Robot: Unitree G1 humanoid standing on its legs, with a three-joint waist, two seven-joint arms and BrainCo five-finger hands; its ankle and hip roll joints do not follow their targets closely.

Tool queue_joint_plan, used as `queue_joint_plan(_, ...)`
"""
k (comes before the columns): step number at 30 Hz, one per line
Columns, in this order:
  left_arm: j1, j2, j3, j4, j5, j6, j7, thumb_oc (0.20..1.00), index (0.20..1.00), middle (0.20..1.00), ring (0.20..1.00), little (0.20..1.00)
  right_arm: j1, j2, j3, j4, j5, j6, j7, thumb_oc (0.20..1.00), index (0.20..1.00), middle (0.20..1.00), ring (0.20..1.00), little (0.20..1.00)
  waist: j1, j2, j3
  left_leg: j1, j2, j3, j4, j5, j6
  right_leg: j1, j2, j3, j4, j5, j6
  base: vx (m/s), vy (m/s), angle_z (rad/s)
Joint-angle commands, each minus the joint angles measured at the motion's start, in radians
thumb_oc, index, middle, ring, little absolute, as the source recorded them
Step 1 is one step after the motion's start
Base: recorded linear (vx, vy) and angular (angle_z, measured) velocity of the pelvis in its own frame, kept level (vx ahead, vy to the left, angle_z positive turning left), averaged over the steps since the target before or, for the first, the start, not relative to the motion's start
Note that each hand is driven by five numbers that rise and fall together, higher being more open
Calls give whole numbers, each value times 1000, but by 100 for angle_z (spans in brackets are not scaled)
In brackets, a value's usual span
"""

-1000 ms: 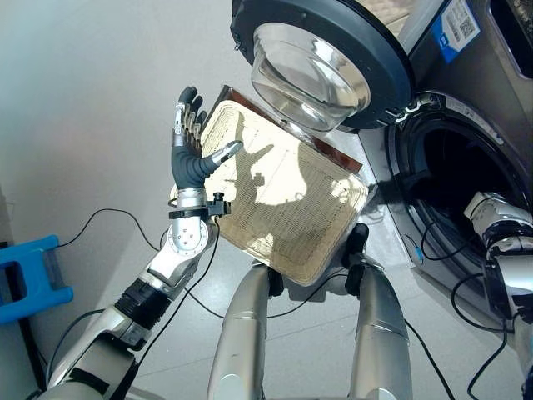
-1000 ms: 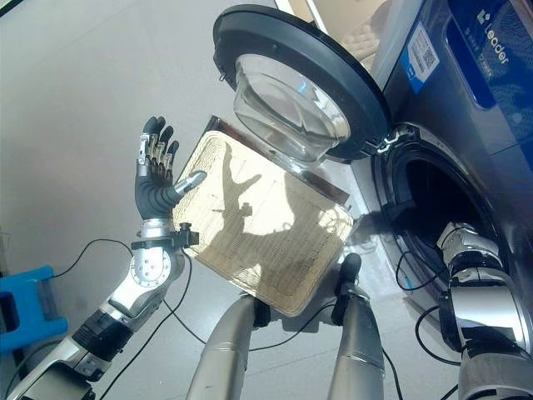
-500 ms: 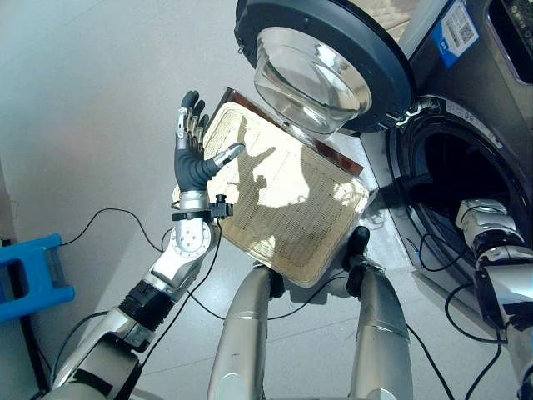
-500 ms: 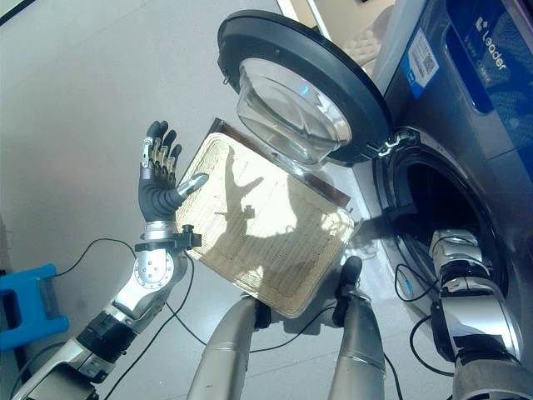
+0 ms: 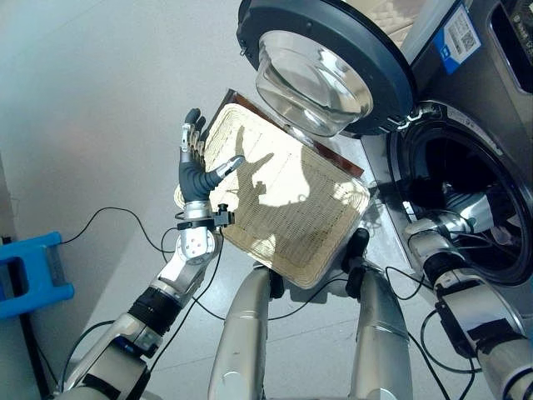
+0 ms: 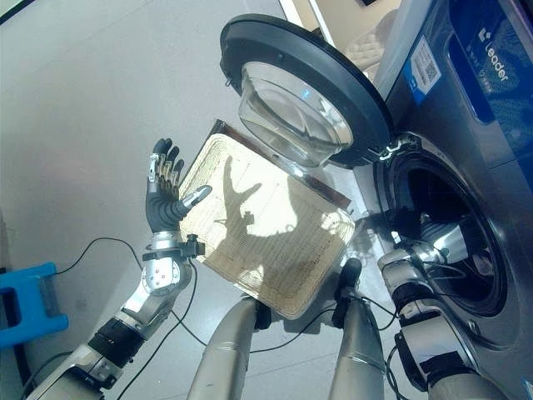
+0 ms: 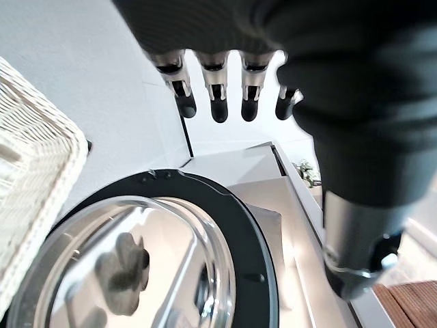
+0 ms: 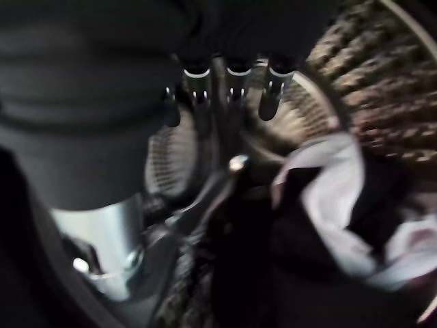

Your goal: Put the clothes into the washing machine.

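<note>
Now the left hand [image 5: 196, 163] is raised beside the wicker basket [image 5: 283, 208], fingers straight and spread, holding nothing; it seems parked clear of the work. The basket sits low in front of the robot, emptied, under the swung-open washer door [image 5: 329, 62]. Rightmost, the right hand [image 8: 229, 82] reaches through the drum opening [image 5: 466, 200], its fingers extended and loose above the clothes [image 8: 328, 205] lying inside the drum. Compared with a second earlier, the right arm has turned and shifted level at the opening.

A woven tray [image 5: 291, 208] sits above the grey floor [image 5: 92, 108] — a blue stool [image 5: 29, 275] well apart.
</note>
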State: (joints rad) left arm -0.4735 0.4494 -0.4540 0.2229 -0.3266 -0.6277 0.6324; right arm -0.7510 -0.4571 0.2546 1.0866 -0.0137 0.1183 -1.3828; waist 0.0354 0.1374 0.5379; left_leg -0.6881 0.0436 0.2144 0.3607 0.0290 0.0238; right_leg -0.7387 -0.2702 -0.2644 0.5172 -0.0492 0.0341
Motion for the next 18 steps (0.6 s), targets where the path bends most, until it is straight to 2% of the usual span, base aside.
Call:
queue_joint_plan(1,0,-28,9,-9,79,-76,22,1000,1000,1000,1000,1000,30,-25,28,-27,-55,65,-51,1000,1000,1000,1000,1000,-6,22,-18,56,-22,55,40,-163,-39,24,39,-35,54,-68,78,0,0,0)
queue_joint_plan(7,7,-41,-6,44,174,-79,58,1000,1000,1000,1000,1000,60,24,62,-23,-12,115,-34,1000,1000,1000,1000,1000,-8,21,-18,68,-21,56,29,-158,-41,41,42,-36,34,-62,79,0,0,0)
queue_joint_plan(8,3,-40,-13,65,192,-67,59,1000,1000,1000,1000,1000,60,32,77,-22,-20,128,-20,1000,1000,1000,1000,1000,-8,20,-18,74,-21,55,28,-157,-42,48,42,-36,33,-62,79,-68,18,-3)
queue_joint_plan(9,-9,-42,-17,91,217,-47,57,1000,1000,1000,1000,1000,55,39,92,-28,-44,151,2,1000,1000,1000,1000,1000,-8,17,-18,56,-17,60,21,-131,-35,34,43,-45,19,-38,66,0,0,0)
queue_joint_plan(10,1,-44,-25,107,223,-49,56,1000,1000,1000,1000,1000,67,44,103,-26,-48,156,5,1000,1000,1000,1000,1000,-9,16,-18,81,-18,53,28,-157,-43,57,42,-36,31,-62,80,-5,17,-3)
queue_joint_plan(11,1,-45,-30,126,230,-41,47,1000,1000,1000,1000,1000,70,49,116,-25,-65,170,18,1000,1000,1000,1000,1000,-9,13,-18,88,-17,53,28,-158,-43,64,41,-37,31,-64,80,0,0,0)
queue_joint_plan(12,-12,-45,-30,149,243,-23,41,1000,1000,1000,1000,1000,60,53,130,-23,-92,178,30,1000,1000,1000,1000,1000,-9,11,-18,72,-13,59,16,-130,-35,52,43,-47,15,-40,67,-67,9,0)
queue_joint_plan(13,-14,-46,-35,173,250,-19,40,1000,1000,1000,1000,1000,62,56,145,-22,-118,191,46,1000,1000,1000,1000,1000,-10,7,-18,78,-12,58,16,-130,-36,59,44,-48,13,-40,67,-74,8,-2)
queue_joint_plan(15,-7,-53,-54,267,252,19,-7,1000,1000,1000,1000,1000,81,59,206,-23,-205,231,132,1000,1000,1000,1000,1000,-14,-11,-18,107,-5,55,10,-127,-41,94,47,-48,-3,-37,69,25,8,-1)
queue_joint_plan(16,6,-59,-63,293,255,24,-17,1000,1000,1000,1000,1000,98,65,226,-22,-233,241,157,1000,1000,1000,1000,1000,-15,-16,-18,136,-4,49,16,-150,-49,122,47,-39,3,-59,81,58,23,-1)
queue_joint_plan(17,10,-60,-70,332,257,32,-32,1000,1000,1000,1000,1000,104,64,257,-27,-276,253,215,1000,1000,1000,1000,1000,-16,-22,-18,156,-2,46,10,-148,-51,145,48,-40,-6,-60,81,0,0,0)
queue_joint_plan(18,3,-60,-71,350,259,36,-41,1000,1000,1000,1000,1000,98,64,269,-26,-294,249,241,1000,1000,1000,1000,1000,-16,-25,-18,146,0,52,1,-124,-44,138,49,-48,-21,-37,69,-55,25,1)
